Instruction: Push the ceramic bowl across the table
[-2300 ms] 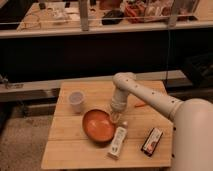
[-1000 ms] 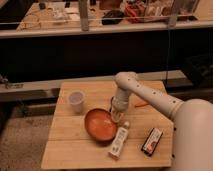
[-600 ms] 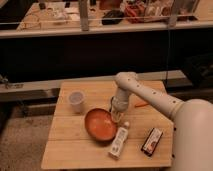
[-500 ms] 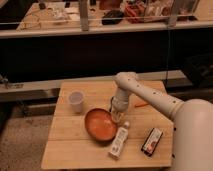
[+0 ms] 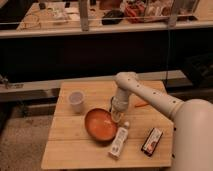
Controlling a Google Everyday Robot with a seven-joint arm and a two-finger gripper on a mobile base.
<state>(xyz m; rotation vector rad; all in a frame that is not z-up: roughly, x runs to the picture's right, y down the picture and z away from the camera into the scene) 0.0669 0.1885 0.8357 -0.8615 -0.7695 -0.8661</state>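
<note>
The ceramic bowl (image 5: 100, 124) is wide, shallow and glossy orange-brown, and sits near the middle of the wooden plank table (image 5: 70, 149). My gripper (image 5: 118, 115) hangs down from the white arm (image 5: 150, 97) and is at the bowl's right rim, touching or nearly touching it. A small translucent whitish cup (image 5: 76, 101) stands to the bowl's upper left.
A white tube-like bottle (image 5: 119, 142) lies just right of the bowl's front. A dark flat packet (image 5: 152, 141) lies at the front right. A thin orange stick (image 5: 140, 104) lies behind the arm. A dark counter with clutter runs along the back.
The bowl has shifted a little to the right compared with the oldest frame, with the gripper following at its right rim. Little differs over the last second.
</note>
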